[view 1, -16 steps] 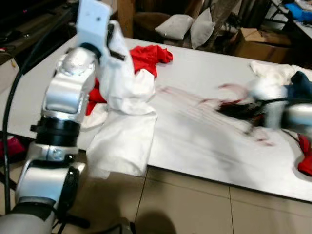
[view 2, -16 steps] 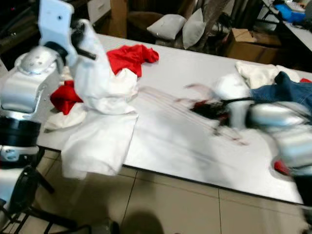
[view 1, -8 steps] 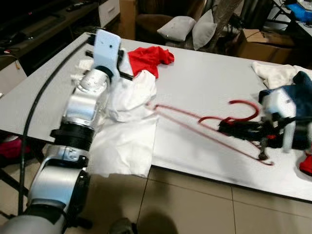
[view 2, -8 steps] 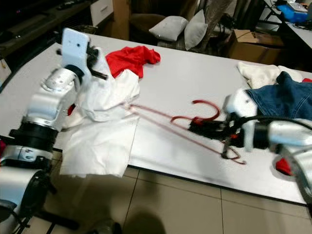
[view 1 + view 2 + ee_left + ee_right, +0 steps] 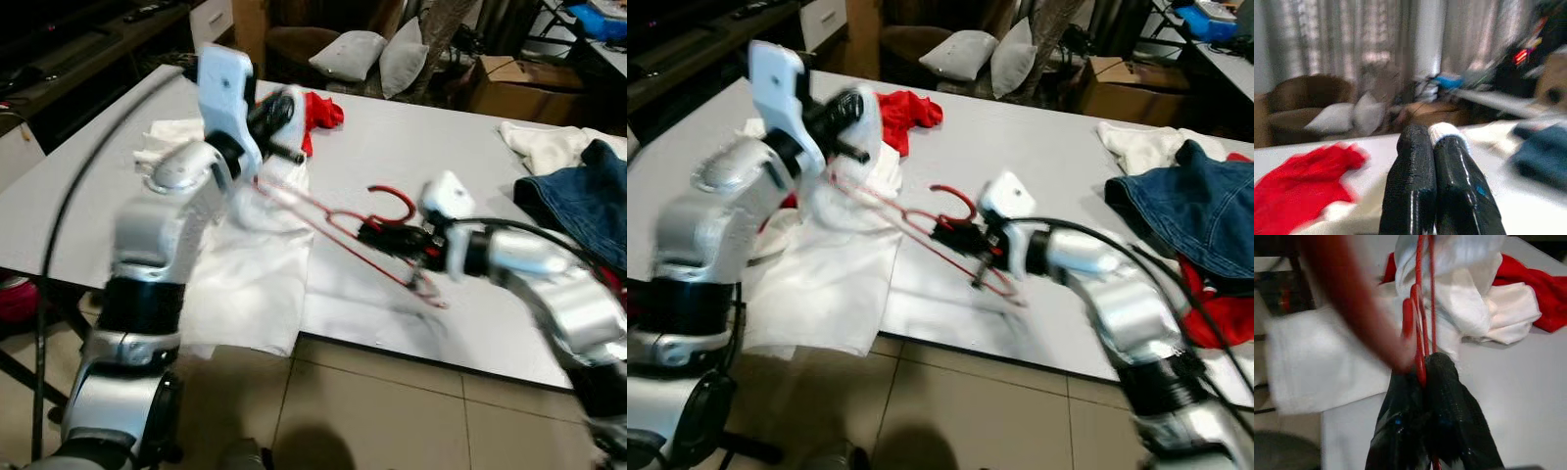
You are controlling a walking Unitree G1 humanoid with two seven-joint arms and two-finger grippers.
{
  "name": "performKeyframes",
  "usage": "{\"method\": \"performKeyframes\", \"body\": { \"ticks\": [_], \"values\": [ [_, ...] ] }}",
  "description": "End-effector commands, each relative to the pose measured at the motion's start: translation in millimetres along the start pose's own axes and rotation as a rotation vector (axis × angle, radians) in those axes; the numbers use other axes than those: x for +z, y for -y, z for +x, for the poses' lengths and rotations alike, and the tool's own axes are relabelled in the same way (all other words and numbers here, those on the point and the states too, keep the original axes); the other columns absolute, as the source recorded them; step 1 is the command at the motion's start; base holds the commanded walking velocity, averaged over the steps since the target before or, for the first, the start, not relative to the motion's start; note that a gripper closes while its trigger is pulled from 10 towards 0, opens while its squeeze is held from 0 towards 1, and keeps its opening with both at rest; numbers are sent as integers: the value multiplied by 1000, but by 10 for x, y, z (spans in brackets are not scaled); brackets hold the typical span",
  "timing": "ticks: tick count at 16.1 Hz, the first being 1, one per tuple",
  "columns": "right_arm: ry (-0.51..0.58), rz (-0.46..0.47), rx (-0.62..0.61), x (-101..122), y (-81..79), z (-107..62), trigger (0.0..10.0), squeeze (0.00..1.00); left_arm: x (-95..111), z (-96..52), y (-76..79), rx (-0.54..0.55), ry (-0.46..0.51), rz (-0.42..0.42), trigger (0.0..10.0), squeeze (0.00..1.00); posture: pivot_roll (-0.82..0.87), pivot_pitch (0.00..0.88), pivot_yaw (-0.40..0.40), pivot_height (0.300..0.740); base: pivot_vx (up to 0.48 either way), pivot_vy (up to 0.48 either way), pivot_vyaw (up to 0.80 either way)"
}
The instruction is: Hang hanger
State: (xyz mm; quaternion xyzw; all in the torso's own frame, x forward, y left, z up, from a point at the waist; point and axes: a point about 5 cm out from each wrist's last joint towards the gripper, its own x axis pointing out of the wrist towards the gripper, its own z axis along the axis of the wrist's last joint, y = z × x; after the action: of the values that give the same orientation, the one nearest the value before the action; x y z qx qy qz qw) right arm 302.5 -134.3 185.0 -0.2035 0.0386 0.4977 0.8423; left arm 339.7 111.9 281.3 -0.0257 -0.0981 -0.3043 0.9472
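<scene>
Red wire hanger — one — clamped in right gripper.

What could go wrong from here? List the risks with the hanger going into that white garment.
1. The right gripper pinches the thin red hanger near its hook; the long wire could twist or slip.
2. The left gripper is shut on just a fold of the white garment, which may pull free.
3. The garment overhangs the table edge and could slide off.

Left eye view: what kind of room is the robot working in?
Probably a lived-in living room used for laundry: a brown armchair with grey cushions, a cardboard box, and clothes strewn over a long white table.
</scene>
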Motion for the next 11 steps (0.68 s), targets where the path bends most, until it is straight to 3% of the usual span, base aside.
{"method": "performKeyframes", "body": {
  "ticks": [1, 5, 8, 9, 10, 11],
  "values": [
    [-22, -15, -30, -15, 52, 72, 10000, 0, 180, -33, 150, -74, 53, -42, 10000, 0, 111, 0, -61, 740, 0, 0, 0],
    [-10, -4, -58, -17, 136, 274, 10000, 0, 413, -105, 285, -131, 119, -167, 10000, 0, 119, 0, -80, 740, 0, 0, 0],
    [-18, -28, -182, 3, 358, 383, 10000, 0, 371, -163, 282, -147, 73, -144, 10000, 0, 119, 0, -87, 740, 0, 0, 0],
    [-41, -75, -270, 52, 567, 363, 10000, 0, 376, -185, 259, -137, 67, -141, 10000, 0, 117, 0, -89, 740, 0, 0, 0],
    [-48, -153, -463, 268, 985, 236, 10000, 0, 421, -211, 212, -119, 73, -138, 10000, 0, 117, 0, -94, 740, 0, 0, 0],
    [-25, -185, -602, 476, 1241, 101, 10000, 0, 466, -221, 182, -109, 85, -136, 10000, 0, 118, 0, -97, 740, 0, 0, 0]
  ]
}}
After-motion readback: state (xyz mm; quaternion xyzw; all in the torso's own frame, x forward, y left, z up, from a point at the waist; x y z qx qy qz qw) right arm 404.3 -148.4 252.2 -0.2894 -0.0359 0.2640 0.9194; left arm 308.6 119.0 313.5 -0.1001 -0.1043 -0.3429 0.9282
